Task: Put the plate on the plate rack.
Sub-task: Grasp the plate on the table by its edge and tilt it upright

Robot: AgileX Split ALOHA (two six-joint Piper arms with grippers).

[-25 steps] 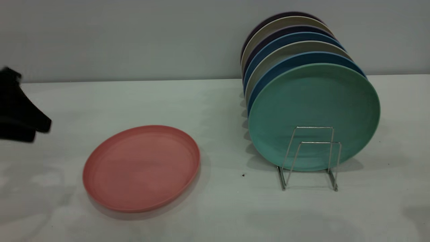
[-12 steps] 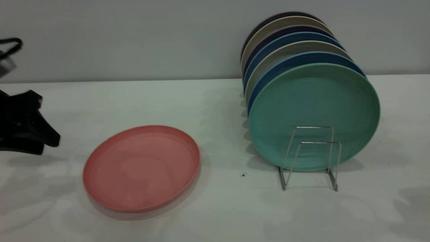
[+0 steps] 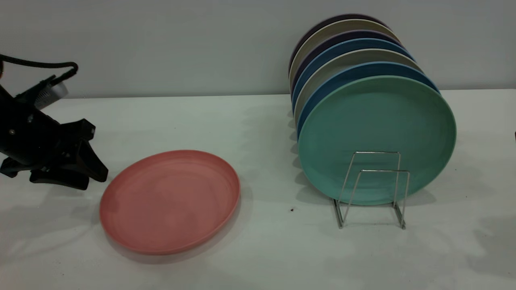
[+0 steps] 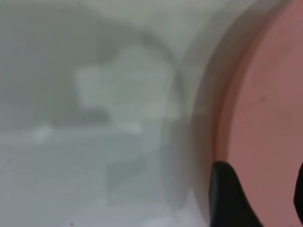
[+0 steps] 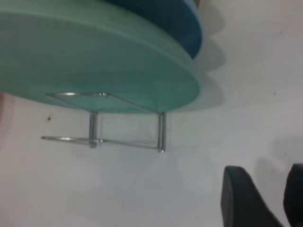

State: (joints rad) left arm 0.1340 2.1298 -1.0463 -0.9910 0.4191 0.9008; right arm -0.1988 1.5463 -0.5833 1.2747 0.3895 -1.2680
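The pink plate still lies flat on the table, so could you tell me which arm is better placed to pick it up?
Left. The left gripper sits open right beside the plate, at its left rim. The right gripper is over bare table near the plate rack.

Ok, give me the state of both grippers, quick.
Left gripper: open, empty, beside the pink plate.
Right gripper: open, empty, near the rack.

- Even, soft light; faint shadows on the worktop (image 3: 266, 121) beside the plate rack (image 3: 373, 189).
- Left wrist view blurred, perhaps by motion.
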